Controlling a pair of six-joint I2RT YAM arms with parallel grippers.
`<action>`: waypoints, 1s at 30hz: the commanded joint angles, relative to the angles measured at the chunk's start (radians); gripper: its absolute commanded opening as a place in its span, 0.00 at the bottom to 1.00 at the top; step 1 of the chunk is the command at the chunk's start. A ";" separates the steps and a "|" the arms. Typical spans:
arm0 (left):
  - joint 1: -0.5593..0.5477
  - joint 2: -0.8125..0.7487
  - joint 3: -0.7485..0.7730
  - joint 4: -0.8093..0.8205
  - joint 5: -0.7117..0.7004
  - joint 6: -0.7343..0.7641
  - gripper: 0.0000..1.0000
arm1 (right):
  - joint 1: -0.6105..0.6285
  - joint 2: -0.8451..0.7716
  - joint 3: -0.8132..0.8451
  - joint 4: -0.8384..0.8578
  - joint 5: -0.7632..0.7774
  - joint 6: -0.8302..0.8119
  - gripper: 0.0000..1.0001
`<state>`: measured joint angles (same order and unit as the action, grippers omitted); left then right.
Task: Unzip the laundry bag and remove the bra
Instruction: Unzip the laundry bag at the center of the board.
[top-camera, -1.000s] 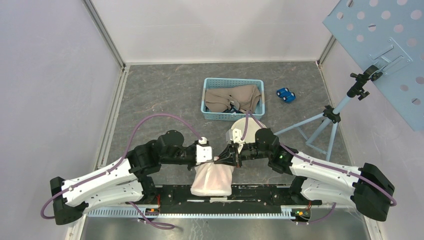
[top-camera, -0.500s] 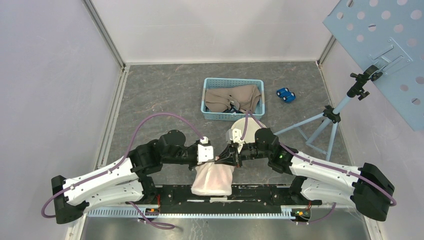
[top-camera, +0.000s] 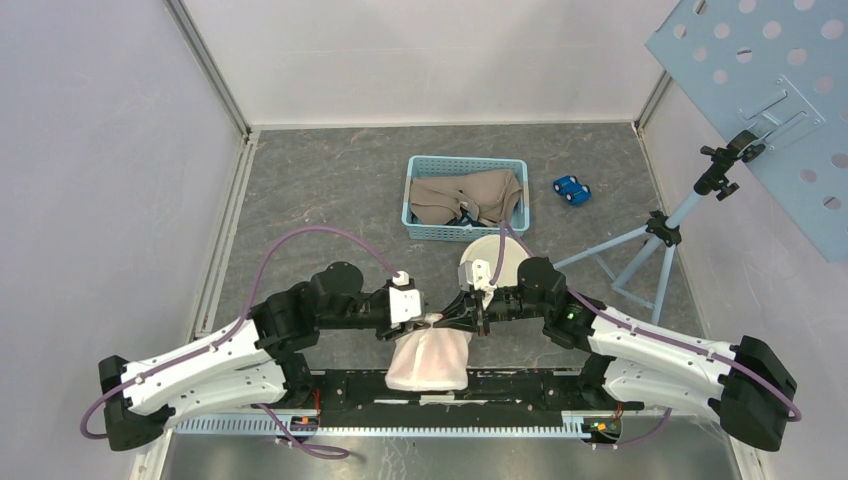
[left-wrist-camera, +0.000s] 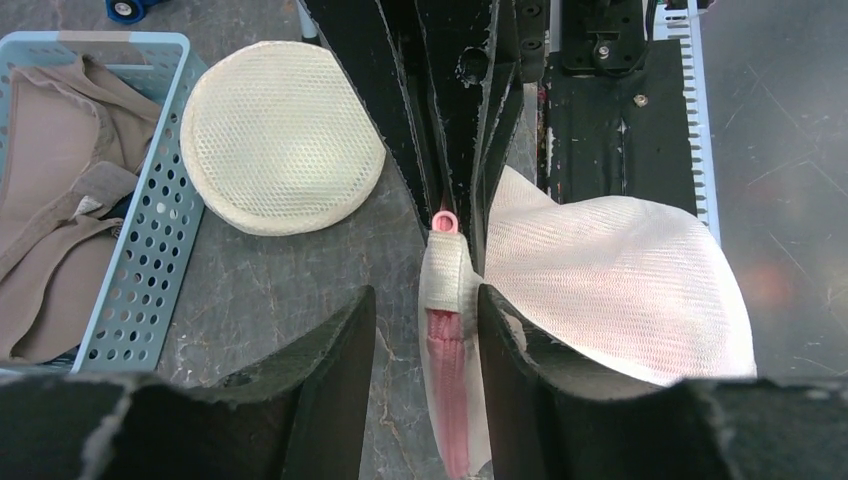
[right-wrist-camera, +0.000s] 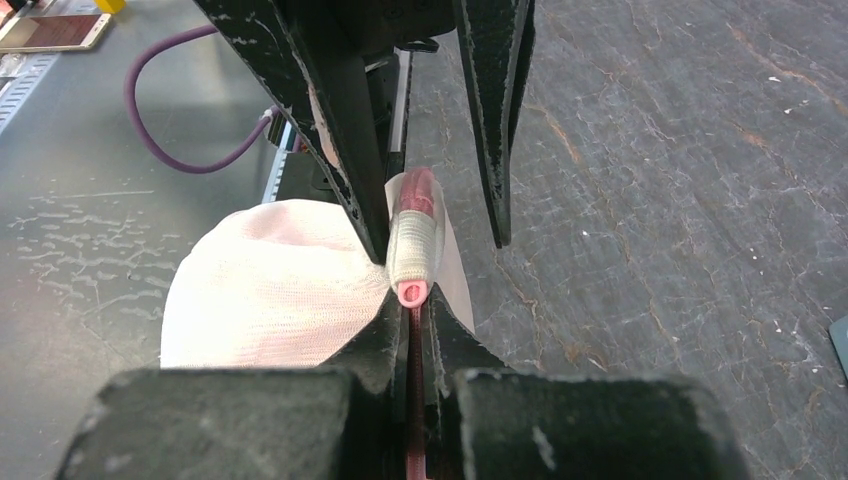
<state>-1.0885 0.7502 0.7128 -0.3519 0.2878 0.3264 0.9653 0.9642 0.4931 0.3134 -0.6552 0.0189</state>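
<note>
**Bag pinched at the zip by the right claw, left claw open astride the pull**

The bag (top-camera: 428, 362) is a pale, pinkish-white mesh pouch. It bulges softly, and the mesh hides what fills it. It is held up above the middle of the counter's (top-camera: 330, 200) near edge, with its lower part hanging over the black rail (top-camera: 520, 385) between the two arm bases.

A pink zip (left-wrist-camera: 442, 390) runs along the bag's upper seam. At the zip's end sits a small pink pull (right-wrist-camera: 411, 292), tucked under a white elastic sleeve (right-wrist-camera: 413, 245). As far as it can be seen, the zip looks closed.

The right claw (right-wrist-camera: 412, 310) is fully closed, pinching the zip's pink line between its fingertips just short of the pull.

The left claw (left-wrist-camera: 425, 300) faces it from the other side and is partly open. One finger stands on each side of the sleeved zip end. One finger lies against the sleeve and the other stands clear of it, so nothing is clamped. The tips of the two claws almost meet over the bag's top.

Just beyond the right claw, a round cream mesh pad (left-wrist-camera: 280, 150) lies flat on the counter.

Behind the pad, a light blue basket (top-camera: 420, 232) holds crumpled beige garments (top-camera: 455, 195).

A blue toy car (top-camera: 571, 189) sits to the right of the basket. Further right, toward that edge, stands a pale blue tripod (top-camera: 665, 228).
</note>
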 joint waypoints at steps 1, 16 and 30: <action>-0.003 0.020 0.007 0.052 0.015 -0.043 0.49 | -0.005 0.004 0.022 0.031 -0.031 -0.011 0.00; -0.002 0.063 0.024 0.055 0.039 -0.059 0.13 | -0.006 0.010 0.019 0.041 -0.026 -0.011 0.00; -0.003 0.052 0.021 0.057 0.021 -0.057 0.02 | -0.006 -0.016 0.002 0.040 -0.021 -0.011 0.09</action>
<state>-1.0889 0.8303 0.7136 -0.3424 0.3225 0.2752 0.9543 0.9840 0.4927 0.2897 -0.6544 0.0029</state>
